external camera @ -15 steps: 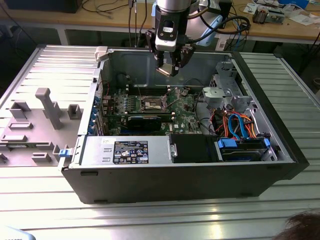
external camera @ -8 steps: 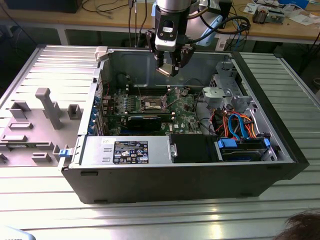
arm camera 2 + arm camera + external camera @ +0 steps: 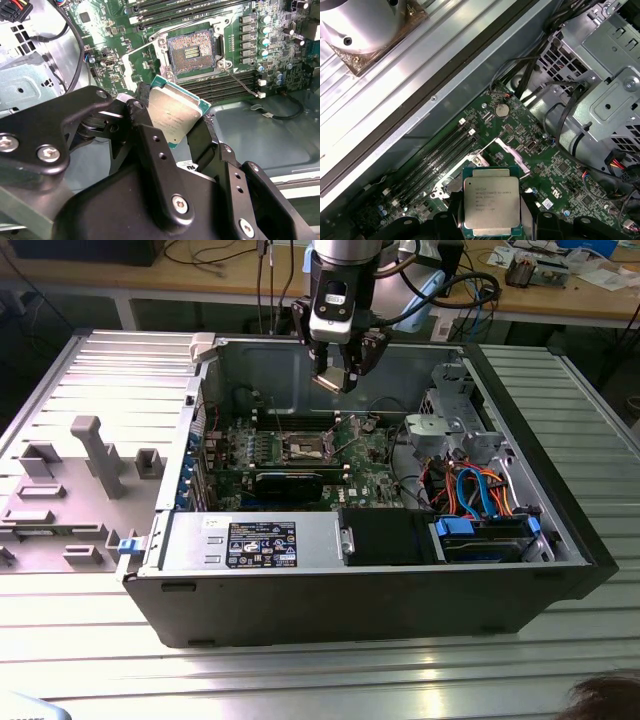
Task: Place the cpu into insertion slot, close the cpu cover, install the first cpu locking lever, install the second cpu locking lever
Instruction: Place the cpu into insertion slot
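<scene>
1. Four steps make up the task, and as far as these views let you judge, none of them is finished yet.
2. Your gripper hangs over the open computer case, above the green circuit board. Its two black fingers are clamped on opposite edges of the cpu.
3. In the first wrist view the cpu sits flat between the fingers with its silvery metal top toward the camera. It is in the air and touches nothing on the board.
4. In the second wrist view the insertion slot lies beyond the chip with nothing in it, so its tan-gold contact field is bare. In the exterior view the slot is below the gripper and a little toward that view's left. I judge from this that the chip is near the slot but not over it exactly.
5. The cpu cover seems to stand raised beside the slot, so I take it as open and not yet closed.
6. How the two locking levers lie I cannot tell with certainty. With the cover up, I judge that they are not yet installed.
7. So the chip is picked up and carried into the case. The placing, the closing and both levers remain.
</scene>
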`<state>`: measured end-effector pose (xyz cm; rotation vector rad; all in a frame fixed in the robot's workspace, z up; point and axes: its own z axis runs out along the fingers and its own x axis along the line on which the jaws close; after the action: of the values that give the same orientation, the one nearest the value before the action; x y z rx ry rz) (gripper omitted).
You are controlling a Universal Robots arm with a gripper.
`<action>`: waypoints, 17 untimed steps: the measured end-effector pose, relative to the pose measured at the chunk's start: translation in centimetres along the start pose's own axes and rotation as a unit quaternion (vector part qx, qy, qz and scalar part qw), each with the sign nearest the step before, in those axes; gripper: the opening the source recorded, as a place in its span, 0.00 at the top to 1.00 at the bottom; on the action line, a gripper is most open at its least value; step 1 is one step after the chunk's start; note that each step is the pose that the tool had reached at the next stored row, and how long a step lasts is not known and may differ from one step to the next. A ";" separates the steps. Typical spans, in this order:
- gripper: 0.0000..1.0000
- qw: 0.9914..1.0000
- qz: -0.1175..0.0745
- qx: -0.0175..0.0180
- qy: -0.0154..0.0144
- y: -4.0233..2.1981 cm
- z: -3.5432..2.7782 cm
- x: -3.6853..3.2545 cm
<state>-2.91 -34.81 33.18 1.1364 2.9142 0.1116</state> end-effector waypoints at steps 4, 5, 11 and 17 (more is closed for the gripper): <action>0.45 1.000 0.001 0.000 0.000 0.00 0.00 0.00; 0.45 1.000 0.002 0.000 0.000 0.00 0.00 0.00; 0.45 1.000 0.004 0.000 0.000 0.00 0.00 0.00; 0.45 1.000 0.006 0.000 0.000 0.00 0.00 0.00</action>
<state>-2.91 -34.81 33.18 1.1542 2.9067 0.1114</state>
